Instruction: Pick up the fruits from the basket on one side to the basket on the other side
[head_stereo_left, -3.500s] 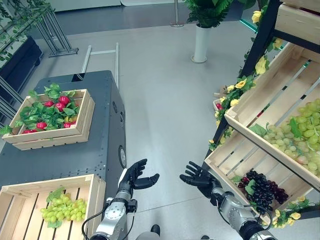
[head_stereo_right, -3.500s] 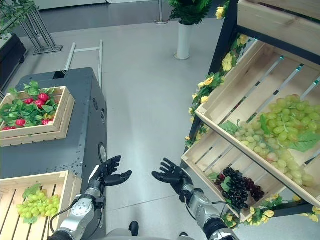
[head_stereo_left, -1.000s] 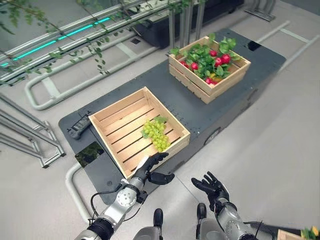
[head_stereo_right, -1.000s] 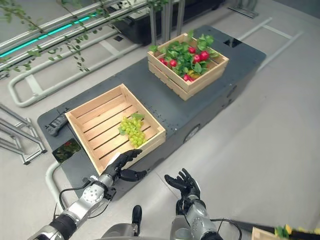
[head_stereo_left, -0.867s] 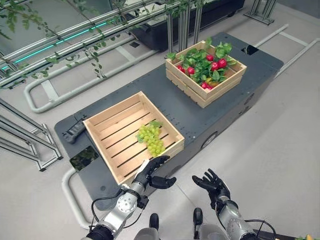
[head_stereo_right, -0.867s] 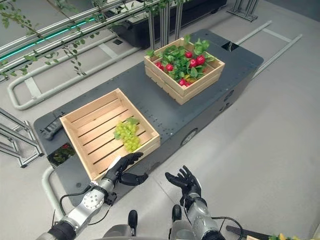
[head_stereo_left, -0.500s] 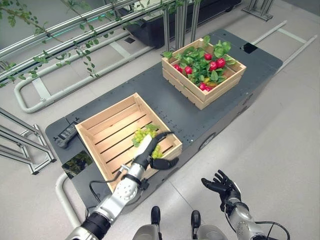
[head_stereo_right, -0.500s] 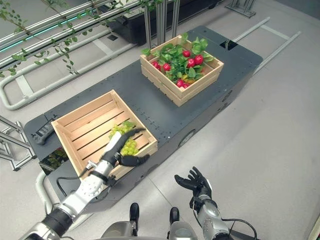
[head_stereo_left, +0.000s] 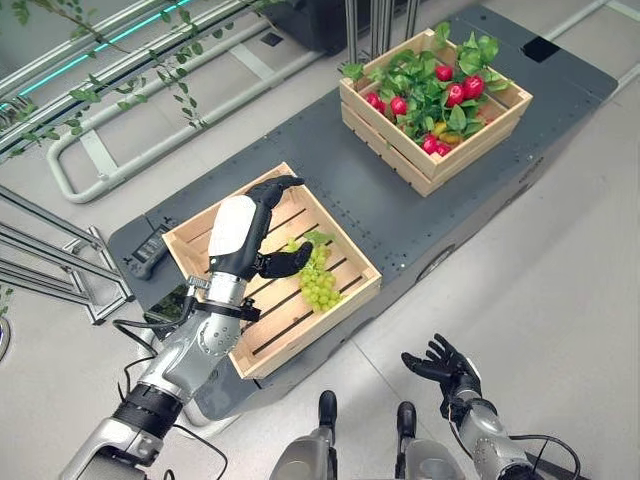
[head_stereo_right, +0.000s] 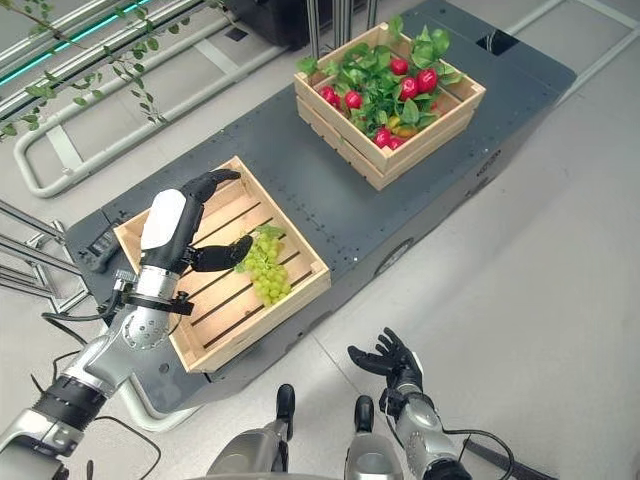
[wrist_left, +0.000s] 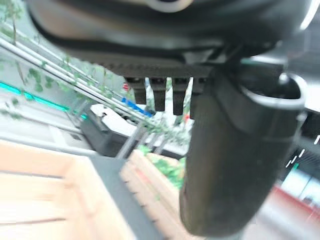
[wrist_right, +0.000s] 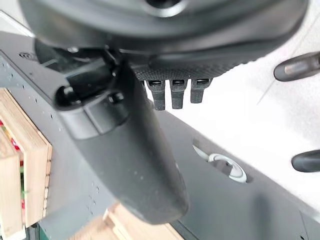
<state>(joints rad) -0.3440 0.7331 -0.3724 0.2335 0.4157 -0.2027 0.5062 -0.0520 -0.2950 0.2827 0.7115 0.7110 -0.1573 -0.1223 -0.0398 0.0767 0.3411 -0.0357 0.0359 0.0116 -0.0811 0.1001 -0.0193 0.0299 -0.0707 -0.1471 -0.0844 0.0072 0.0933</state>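
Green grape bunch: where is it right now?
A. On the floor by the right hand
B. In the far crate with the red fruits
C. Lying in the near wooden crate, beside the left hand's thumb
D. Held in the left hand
C: the green grape bunch lies on the slats of the near wooden crate, with the open left hand above the crate beside it.

L hand (head_stereo_left: 240, 232) now over crate (head_stereo_left: 335, 305), prob.
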